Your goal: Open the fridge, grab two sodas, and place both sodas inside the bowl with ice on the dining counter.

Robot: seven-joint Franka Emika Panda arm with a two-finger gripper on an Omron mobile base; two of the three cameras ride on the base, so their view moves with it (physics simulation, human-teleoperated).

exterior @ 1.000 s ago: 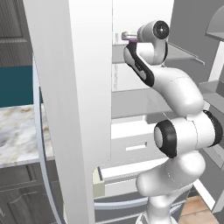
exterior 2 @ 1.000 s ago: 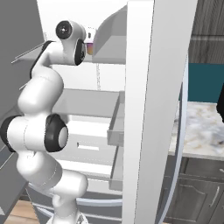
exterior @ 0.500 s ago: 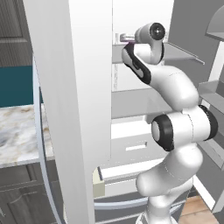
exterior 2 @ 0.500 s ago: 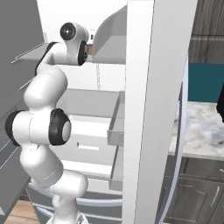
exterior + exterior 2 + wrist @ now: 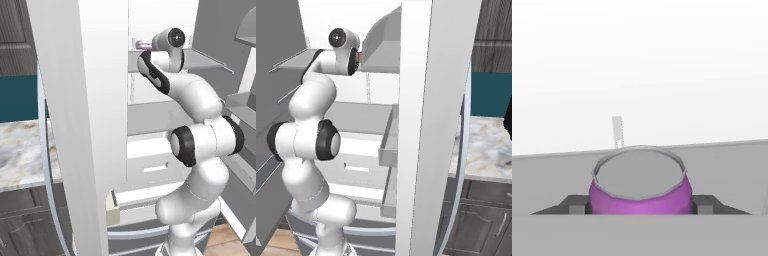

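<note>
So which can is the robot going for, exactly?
Look inside the open fridge, at the upper shelf where the white arm reaches. The purple can sits between the pincer's two dark fingertips, its grey top facing the hand camera.

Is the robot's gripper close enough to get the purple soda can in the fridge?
Probably yes. In the hand view the purple can sits right between the gripper's two fingertips, one at each side, and the fridge door stands open with nothing in the way.
</note>
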